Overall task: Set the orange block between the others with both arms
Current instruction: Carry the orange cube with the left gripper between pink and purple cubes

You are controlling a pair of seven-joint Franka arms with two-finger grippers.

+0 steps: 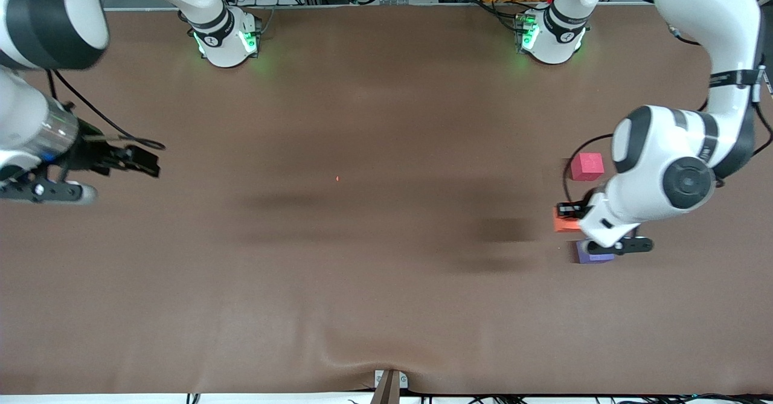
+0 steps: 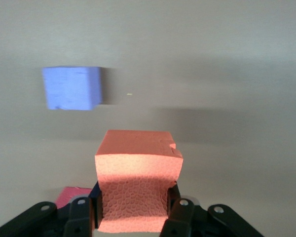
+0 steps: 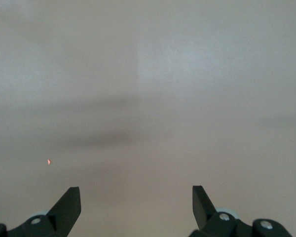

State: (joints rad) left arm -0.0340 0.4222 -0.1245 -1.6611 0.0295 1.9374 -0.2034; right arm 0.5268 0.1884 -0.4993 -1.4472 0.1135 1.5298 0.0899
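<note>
My left gripper (image 1: 570, 212) (image 2: 134, 207) is shut on the orange block (image 1: 564, 221) (image 2: 138, 168), its fingers pressing two opposite sides. The block is high over the brown table (image 1: 386, 283), at the left arm's end. In the front view it appears at the gap between the red-pink cube (image 1: 587, 166) (image 2: 71, 196), farther from the front camera, and the purple-blue cube (image 1: 592, 253) (image 2: 71, 88), nearer to it. The left arm partly covers the purple-blue cube in the front view. My right gripper (image 1: 145, 162) (image 3: 136, 197) is open and moving at the right arm's end, with nothing between its fingers.
A tiny orange speck (image 1: 337, 179) (image 3: 49, 161) lies near the middle of the table. A small bracket (image 1: 389, 383) sits at the table edge nearest the front camera. Cables and equipment line the edge by the two arm bases.
</note>
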